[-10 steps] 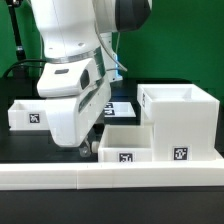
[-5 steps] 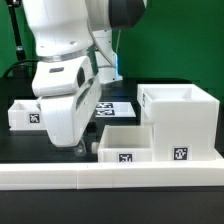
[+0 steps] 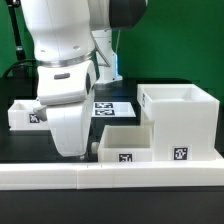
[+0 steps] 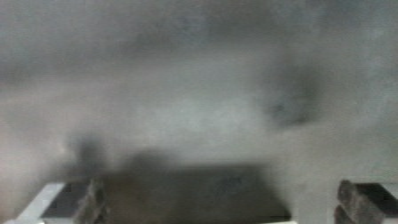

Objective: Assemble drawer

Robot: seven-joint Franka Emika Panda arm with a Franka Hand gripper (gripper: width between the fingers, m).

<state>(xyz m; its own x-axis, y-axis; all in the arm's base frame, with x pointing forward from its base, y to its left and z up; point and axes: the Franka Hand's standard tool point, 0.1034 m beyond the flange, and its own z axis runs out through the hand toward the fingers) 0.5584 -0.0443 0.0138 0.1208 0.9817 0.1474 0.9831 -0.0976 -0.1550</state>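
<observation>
The tall white casing [image 3: 180, 122] stands at the exterior view's right, with a tag on its front. A shallow white tray [image 3: 127, 143] sits against its left side. A second tray [image 3: 20, 113] lies at the far left, only its right end hidden behind my arm. My gripper [image 3: 80, 152] hangs low over the dark table, just left of the middle tray and not touching it. In the wrist view, which is heavily blurred, my gripper [image 4: 222, 205] is open: the two fingers [image 4: 75, 203] stand wide apart with nothing between them.
A long low white rail [image 3: 110, 176] runs along the front of the table. The marker board [image 3: 113, 108] lies flat behind the middle tray. A green backdrop closes the back.
My arm and gripper have swung toward the exterior view's left, away from the middle tray, uncovering more of the marker board. The drawer parts have not moved.
</observation>
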